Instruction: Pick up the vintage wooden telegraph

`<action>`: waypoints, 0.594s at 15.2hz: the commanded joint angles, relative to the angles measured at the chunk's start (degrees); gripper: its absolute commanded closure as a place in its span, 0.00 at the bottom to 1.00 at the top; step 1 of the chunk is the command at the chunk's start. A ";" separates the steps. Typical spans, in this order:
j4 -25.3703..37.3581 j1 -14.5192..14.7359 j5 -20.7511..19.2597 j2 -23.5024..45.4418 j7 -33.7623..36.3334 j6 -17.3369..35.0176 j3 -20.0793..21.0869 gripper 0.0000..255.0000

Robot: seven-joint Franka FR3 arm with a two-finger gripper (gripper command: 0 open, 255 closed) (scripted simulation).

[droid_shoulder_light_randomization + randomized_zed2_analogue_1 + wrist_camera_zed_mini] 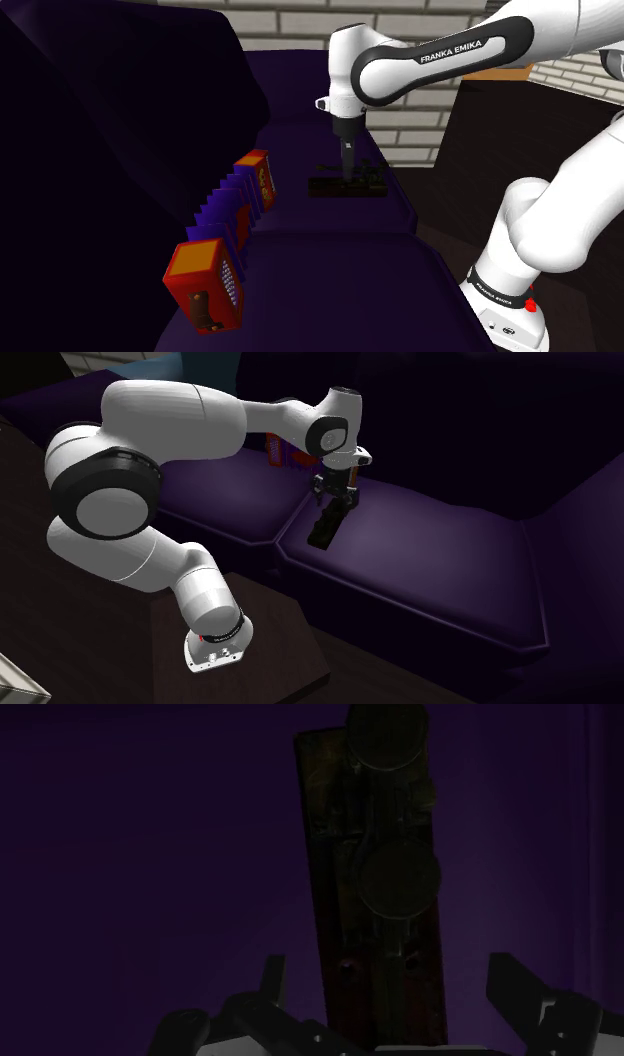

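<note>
One telegraph [372,904], one accordion [226,218], two fingers [512,986] apart.

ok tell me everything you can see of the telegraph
The telegraph is a long, narrow dark brown board, wood by its look, carrying two round dark discs and small fittings along its middle. It lies flat on the purple sofa cushion. The open pincer straddles the middle without touching it.

A home's sitting room: a deep purple cushioned sofa [430,562] serves as the work surface, with a pale brick wall [400,25] at twelve o'clock behind it.
</note>
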 commanded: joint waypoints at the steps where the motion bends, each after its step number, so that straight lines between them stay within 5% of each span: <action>1: -0.87 0.05 0.03 0.09 0.12 0.98 0.08 0.00; 2: -0.86 0.05 0.03 0.10 0.12 0.98 0.08 0.00; 3: -0.75 0.03 0.01 0.16 0.08 0.94 0.05 1.00; 9: -0.76 0.03 0.01 0.15 0.07 0.93 0.04 1.00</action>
